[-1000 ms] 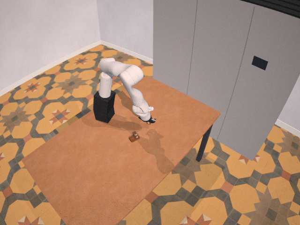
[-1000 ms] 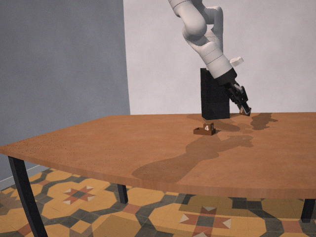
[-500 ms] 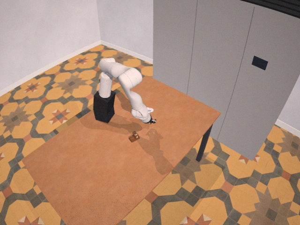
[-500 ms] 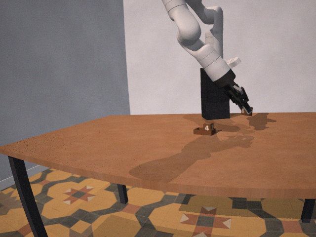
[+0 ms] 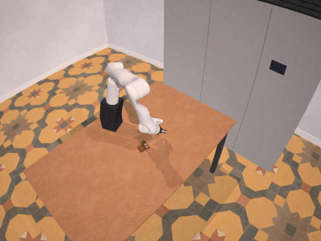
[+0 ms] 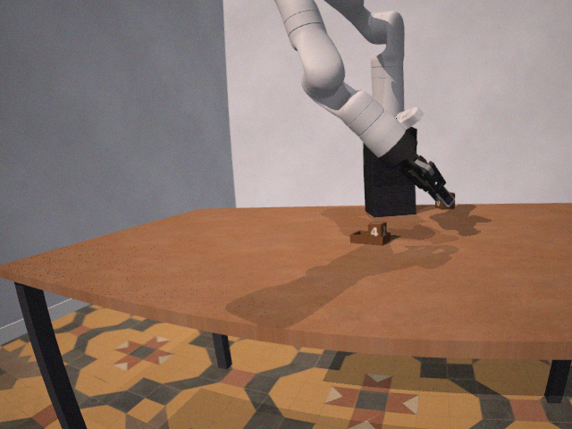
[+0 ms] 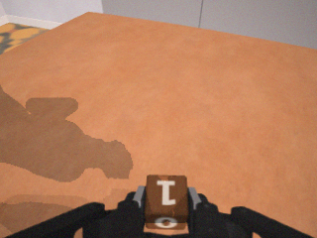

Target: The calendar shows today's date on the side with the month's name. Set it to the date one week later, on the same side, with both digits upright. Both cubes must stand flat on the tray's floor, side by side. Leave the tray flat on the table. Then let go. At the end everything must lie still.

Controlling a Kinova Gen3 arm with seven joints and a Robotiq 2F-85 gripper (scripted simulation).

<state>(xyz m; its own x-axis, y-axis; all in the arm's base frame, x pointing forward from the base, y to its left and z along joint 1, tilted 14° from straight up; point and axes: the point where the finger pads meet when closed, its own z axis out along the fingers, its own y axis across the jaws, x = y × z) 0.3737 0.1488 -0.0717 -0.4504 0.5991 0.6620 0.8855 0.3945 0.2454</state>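
The brown tray (image 5: 141, 148) (image 6: 362, 239) lies flat on the table. One brown cube (image 5: 145, 144) (image 6: 376, 228) stands at one end of it; the exterior view shows an upright white 4 on one side face and what looks like a 1 on the adjoining face. The tray's other end holds no cube. My gripper (image 5: 165, 131) (image 6: 446, 201) (image 7: 165, 198) is shut on the other brown cube (image 6: 453, 194) (image 7: 166, 193), above the table and away from the tray. In the wrist view, this cube shows an upside-down 1 and, below it, a foreshortened 0. Its remaining faces are hidden.
The wooden table (image 5: 109, 171) (image 6: 184, 258) (image 7: 198, 99) extends around the tray. The arm's black pedestal (image 5: 111, 114) (image 6: 390, 189) stands at the table's edge, behind the tray in the exterior view. A grey cabinet (image 5: 233, 65) stands beyond the table. Arm shadows fall across the tabletop.
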